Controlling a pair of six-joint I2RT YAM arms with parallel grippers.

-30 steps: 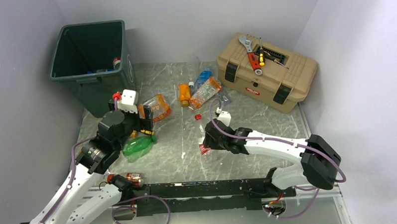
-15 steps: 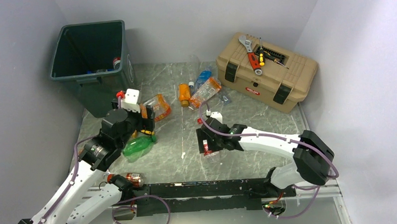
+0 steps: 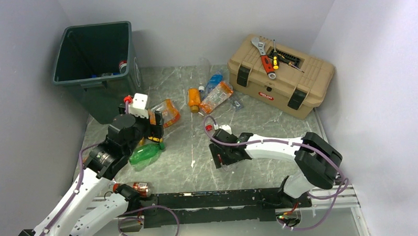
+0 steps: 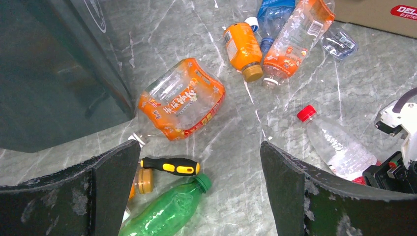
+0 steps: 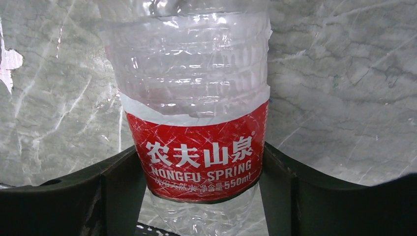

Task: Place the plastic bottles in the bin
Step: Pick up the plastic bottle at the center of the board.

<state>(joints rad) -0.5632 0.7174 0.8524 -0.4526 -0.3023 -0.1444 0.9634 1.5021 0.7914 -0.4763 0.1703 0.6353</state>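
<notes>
My right gripper (image 5: 199, 157) is open, low over the table, with one jaw on each side of a clear bottle with a red label (image 5: 196, 73). In the top view this gripper (image 3: 225, 155) sits over the bottle's body, and the red cap (image 3: 208, 127) pokes out behind it. My left gripper (image 4: 200, 147) is open and empty, above a green bottle (image 4: 167, 211) and a crushed orange bottle (image 4: 182, 101). The dark green bin (image 3: 94, 59) stands at the far left, close behind my left gripper (image 3: 150, 131). Bottles lie inside it (image 3: 122, 65).
A yellow-handled screwdriver (image 4: 169, 166) lies by the green bottle's cap. A small orange bottle (image 3: 194, 97), an orange-labelled clear one (image 3: 216, 95) and a blue one (image 3: 214, 80) lie mid-table. A tan toolbox (image 3: 279, 76) with tools stands far right. Another bottle (image 3: 141, 188) lies near the left arm's base.
My right gripper has swung a little toward the near edge and settled lower around the clear bottle. My left gripper has hardly moved.
</notes>
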